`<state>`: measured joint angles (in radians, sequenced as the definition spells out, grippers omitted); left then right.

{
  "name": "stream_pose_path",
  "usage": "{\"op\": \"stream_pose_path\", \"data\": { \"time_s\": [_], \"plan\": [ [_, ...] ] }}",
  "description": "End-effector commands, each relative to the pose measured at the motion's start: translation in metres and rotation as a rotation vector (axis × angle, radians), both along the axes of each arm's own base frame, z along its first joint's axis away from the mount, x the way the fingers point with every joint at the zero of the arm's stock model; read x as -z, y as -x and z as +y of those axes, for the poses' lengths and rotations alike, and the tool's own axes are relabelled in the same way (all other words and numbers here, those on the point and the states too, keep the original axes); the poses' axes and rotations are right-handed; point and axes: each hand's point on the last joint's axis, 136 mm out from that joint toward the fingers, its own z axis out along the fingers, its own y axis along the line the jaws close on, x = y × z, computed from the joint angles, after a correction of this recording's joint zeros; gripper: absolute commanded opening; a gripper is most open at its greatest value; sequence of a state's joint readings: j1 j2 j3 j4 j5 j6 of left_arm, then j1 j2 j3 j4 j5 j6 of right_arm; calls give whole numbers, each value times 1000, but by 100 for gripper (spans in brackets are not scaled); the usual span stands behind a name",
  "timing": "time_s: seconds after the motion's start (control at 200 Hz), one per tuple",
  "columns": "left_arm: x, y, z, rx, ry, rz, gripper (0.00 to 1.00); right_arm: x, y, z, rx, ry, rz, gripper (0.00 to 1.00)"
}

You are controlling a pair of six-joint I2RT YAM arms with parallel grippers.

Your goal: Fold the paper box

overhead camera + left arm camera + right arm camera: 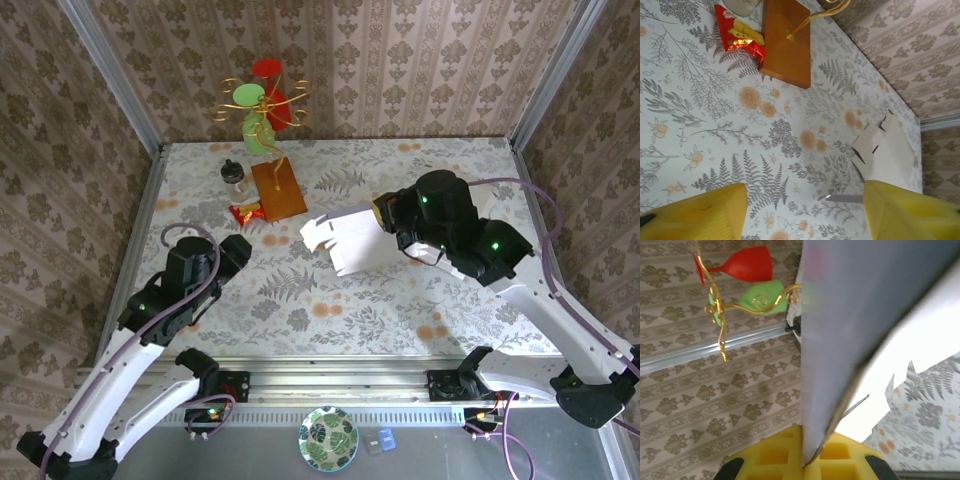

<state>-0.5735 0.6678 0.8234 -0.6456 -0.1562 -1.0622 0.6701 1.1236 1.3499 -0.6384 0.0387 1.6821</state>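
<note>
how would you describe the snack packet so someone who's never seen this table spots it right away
Start on the floral table and find the flat brown wooden board towards its far left. The snack packet lies beside that board's near left corner. It is the only crinkly red and yellow thing there, lying flat, unlike the upright clear jar with a black lid just behind it.

The paper box [850, 315] looms blurred at close range, its upper edge cropped; the jar [742, 5] (beside the snack packet [740, 37]) is cut off above.
</note>
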Motion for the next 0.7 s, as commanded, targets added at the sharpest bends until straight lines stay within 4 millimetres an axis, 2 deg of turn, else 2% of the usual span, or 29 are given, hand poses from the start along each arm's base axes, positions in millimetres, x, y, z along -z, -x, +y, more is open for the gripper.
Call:
{"op": "stream_pose_path", "data": {
  "time_s": [0.0,0.2,0.255,0.42,0.44,0.555,0.695],
  "plan": [
    [0,0,-6,71,-35,7,62,21,5,6,-27,5,109,0],
    [-10,-6,-22,112,11,41,63,47,-33,33,-38,-30,140,0],
    [-20,-9,-27,111,53,39,65,56,-40,36,-42,-11,156,0],
    [-52,-16,-43,96,151,30,73,66,-63,45,-33,-29,128,0],
    [-54,-17,-45,95,159,34,74,78,-68,49,-33,-21,149,0],
    [-61,-22,-61,97,222,52,74,96,-77,57,-47,-15,175,0],
    [-60,-31,-84,110,284,72,74,111,-80,64,-65,-9,194,0]
  ]
}}
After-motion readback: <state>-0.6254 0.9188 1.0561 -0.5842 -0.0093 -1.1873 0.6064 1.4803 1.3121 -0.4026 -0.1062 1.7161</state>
